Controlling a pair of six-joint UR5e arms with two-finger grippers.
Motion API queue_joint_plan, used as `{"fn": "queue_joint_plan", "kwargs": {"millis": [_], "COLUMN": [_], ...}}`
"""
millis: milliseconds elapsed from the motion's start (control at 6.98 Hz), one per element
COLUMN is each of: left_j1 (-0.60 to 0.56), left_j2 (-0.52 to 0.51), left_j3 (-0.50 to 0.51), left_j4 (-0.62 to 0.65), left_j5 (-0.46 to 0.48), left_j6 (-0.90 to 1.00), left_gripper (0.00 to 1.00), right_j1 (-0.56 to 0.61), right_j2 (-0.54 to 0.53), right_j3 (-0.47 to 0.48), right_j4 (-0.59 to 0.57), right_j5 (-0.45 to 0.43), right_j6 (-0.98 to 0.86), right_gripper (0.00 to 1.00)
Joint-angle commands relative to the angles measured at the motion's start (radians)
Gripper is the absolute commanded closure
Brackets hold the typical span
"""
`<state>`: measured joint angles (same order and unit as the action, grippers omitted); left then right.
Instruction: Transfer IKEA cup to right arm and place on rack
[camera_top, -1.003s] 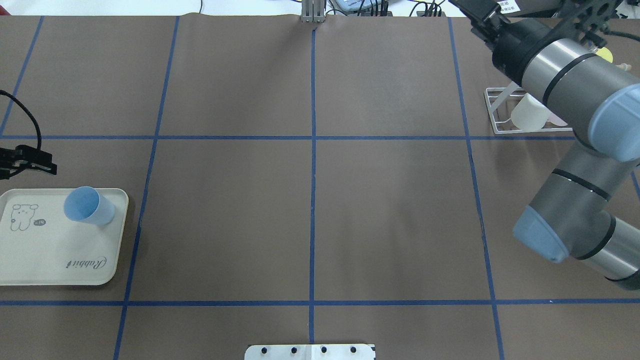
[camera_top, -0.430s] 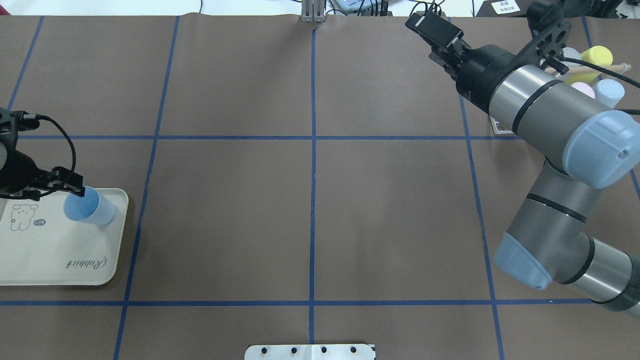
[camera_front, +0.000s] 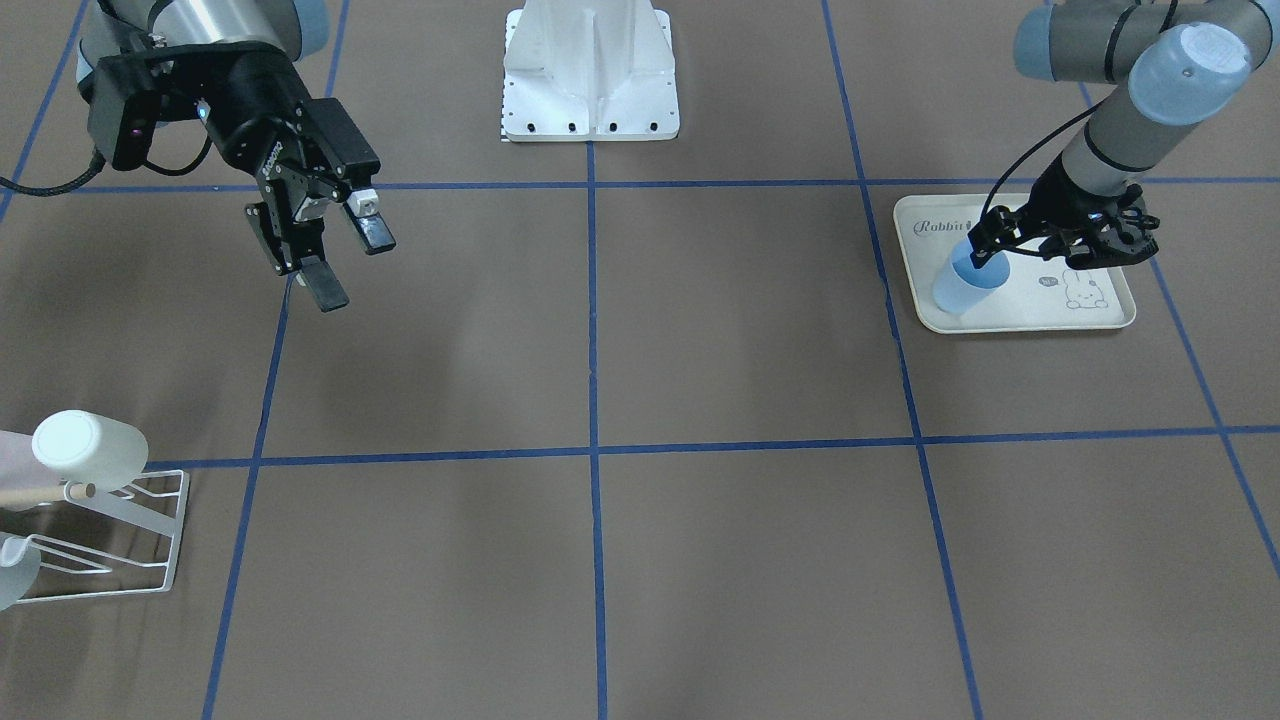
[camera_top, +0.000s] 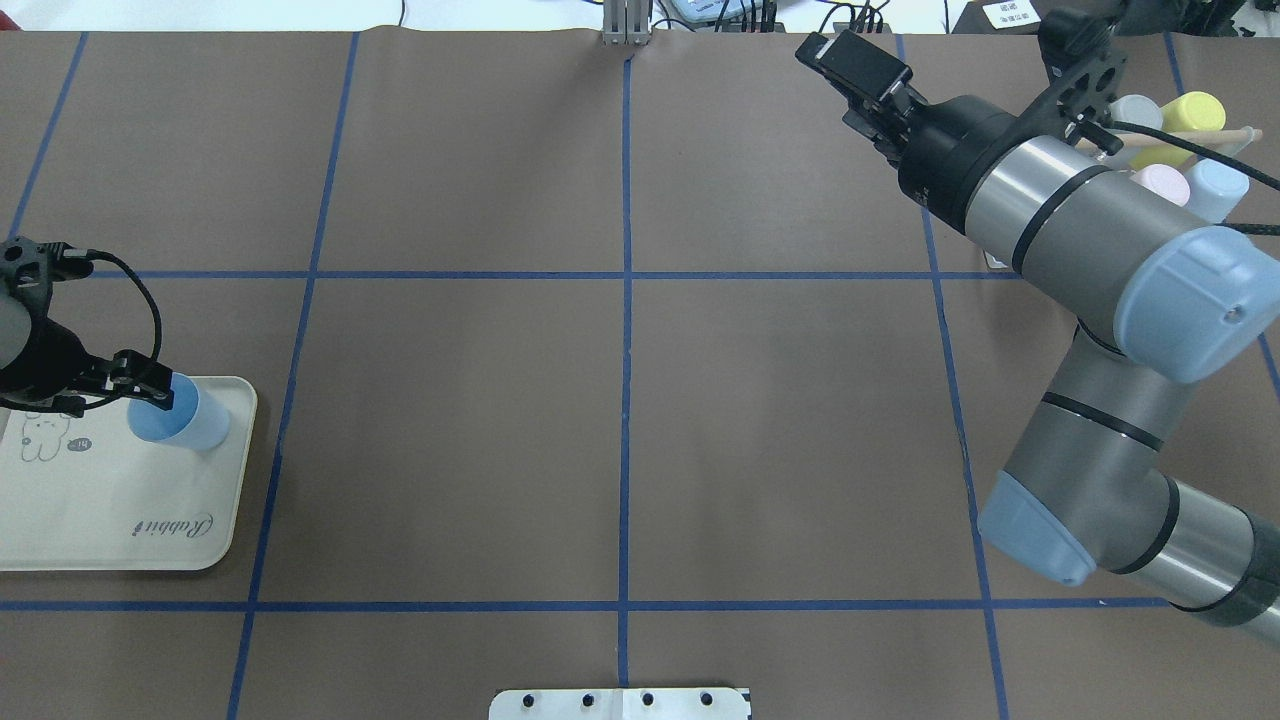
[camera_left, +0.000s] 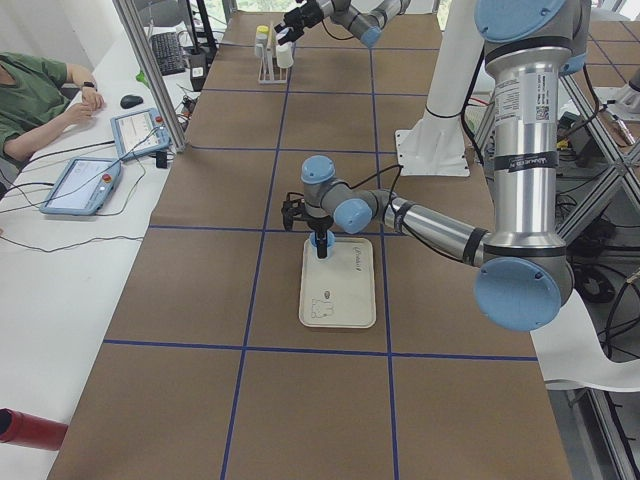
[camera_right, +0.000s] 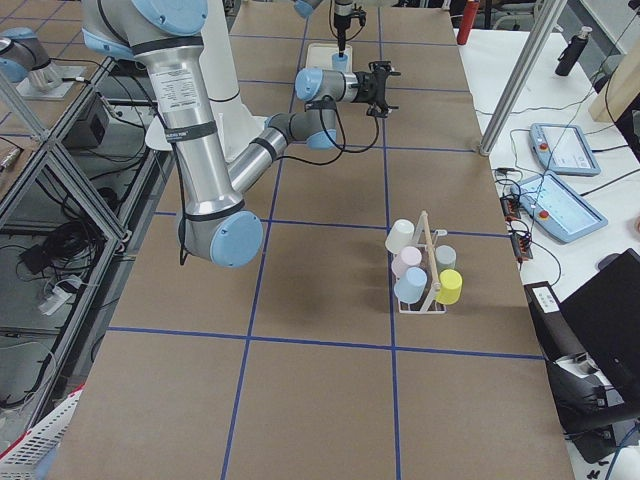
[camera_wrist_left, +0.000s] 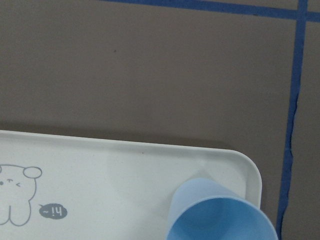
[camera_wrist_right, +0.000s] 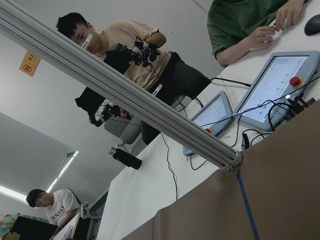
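A light-blue cup (camera_top: 185, 422) stands upright at the far corner of the cream rabbit tray (camera_top: 100, 520), on the table's left side. It also shows in the front view (camera_front: 962, 287) and at the bottom of the left wrist view (camera_wrist_left: 220, 215). My left gripper (camera_top: 152, 392) is at the cup's rim, its fingers (camera_front: 985, 250) are wide open, and the cup still rests on the tray. My right gripper (camera_front: 350, 260) is open and empty, hanging in the air over the far right of the table. The white wire rack (camera_front: 110, 540) stands beyond it.
The rack (camera_right: 425, 270) holds several cups: white, pink, light blue and yellow (camera_top: 1195, 110). The right arm (camera_top: 1090, 230) covers most of the rack in the overhead view. Operators sit past the table's far edge (camera_wrist_right: 240, 170). A white base plate (camera_front: 590, 70) stands at the robot's side.
My left gripper came in from the left edge and reached the blue cup's rim. My right arm swung away from the rack toward the table's middle, uncovering the cups.
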<state>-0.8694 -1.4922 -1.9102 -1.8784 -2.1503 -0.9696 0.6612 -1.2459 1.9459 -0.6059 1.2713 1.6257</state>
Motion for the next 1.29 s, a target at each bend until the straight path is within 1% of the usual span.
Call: {"fn": "queue_joint_plan", "kwargs": {"millis": [0, 143, 287, 430, 573, 860, 1003, 1147], "left_j1": [0.018, 0.029, 0.039, 0.052, 0.05, 0.015, -0.094, -0.212], "left_j2": [0.0, 0.0, -0.002, -0.003, 0.0, 0.016, 0.015, 0.004], "left_j3": [0.025, 0.028, 0.028, 0.025, 0.014, -0.032, -0.046, -0.076], "left_j4": [-0.001, -0.001, -0.001, 0.001, 0.001, 0.01, 0.048, 0.132], "left_j5": [0.001, 0.001, 0.001, 0.001, 0.0, -0.01, -0.052, -0.112], "left_j6": [0.0, -0.001, -0.001, -0.003, -0.001, -0.012, -0.012, -0.005], "left_gripper": [0.12, 0.17, 0.23, 0.52, 1.0, 1.0, 1.0, 1.0], "right_j1": [-0.018, -0.021, -0.026, -0.028, -0.028, -0.029, -0.031, -0.038], "right_j2": [0.008, 0.008, 0.008, 0.008, 0.008, 0.008, 0.01, 0.01], "right_j3": [-0.001, -0.004, -0.004, -0.007, -0.007, -0.008, -0.009, -0.009], "right_j4": [0.0, 0.0, 0.0, 0.0, 0.0, 0.0, 0.0, 0.0], "right_j5": [-0.004, -0.006, -0.007, -0.007, -0.007, -0.007, -0.006, -0.006], "right_j6": [0.002, 0.002, 0.003, 0.002, 0.003, 0.002, 0.002, 0.0], "right_gripper": [0.0, 0.0, 0.0, 0.0, 0.0, 0.0, 0.0, 0.0]}}
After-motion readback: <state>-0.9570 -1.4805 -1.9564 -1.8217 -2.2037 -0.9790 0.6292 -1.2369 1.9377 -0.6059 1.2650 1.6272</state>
